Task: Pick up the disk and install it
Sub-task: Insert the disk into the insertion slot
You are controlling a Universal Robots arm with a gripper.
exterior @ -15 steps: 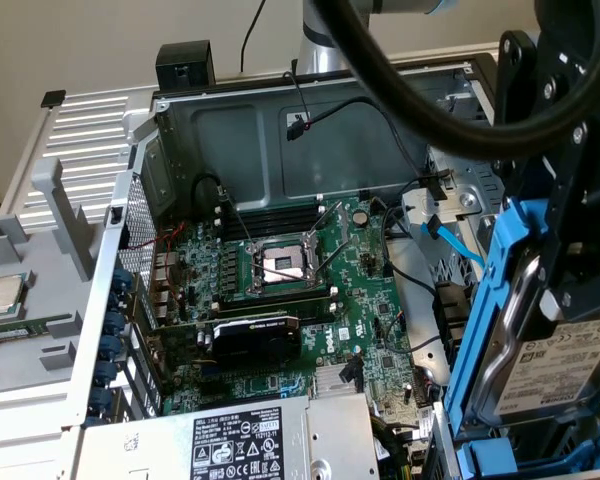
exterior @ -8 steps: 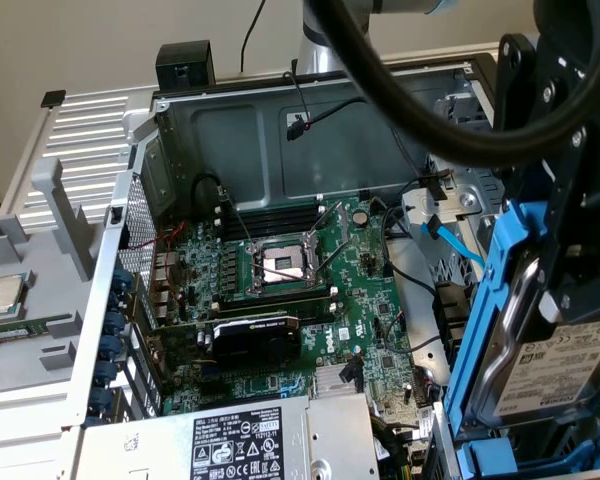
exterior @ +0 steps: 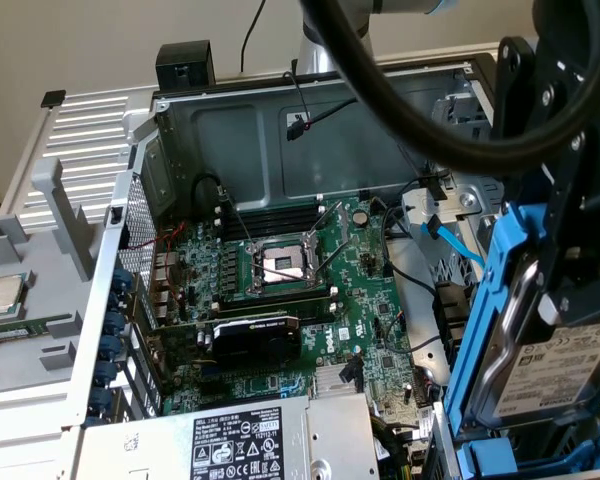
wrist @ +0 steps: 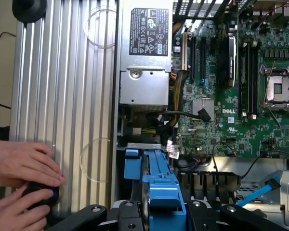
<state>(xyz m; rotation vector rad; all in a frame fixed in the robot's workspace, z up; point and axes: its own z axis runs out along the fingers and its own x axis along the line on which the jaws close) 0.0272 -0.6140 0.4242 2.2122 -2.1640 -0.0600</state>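
The disk, silver-grey with a white printed label, sits in its blue carrier frame at the exterior view's right, held on edge over the corner of the open computer case. My black gripper is shut on it from above, with its fingers on either side of the carrier. In the wrist view the blue carrier runs out between my gripper's black fingers, above the drive bay area beside the power supply.
The open case holds a green motherboard with an empty CPU socket, a graphics card, the grey power-supply box and a blue data cable. A small CPU chip lies outside the case. A person's hands rest on a black knob beside the ribbed panel.
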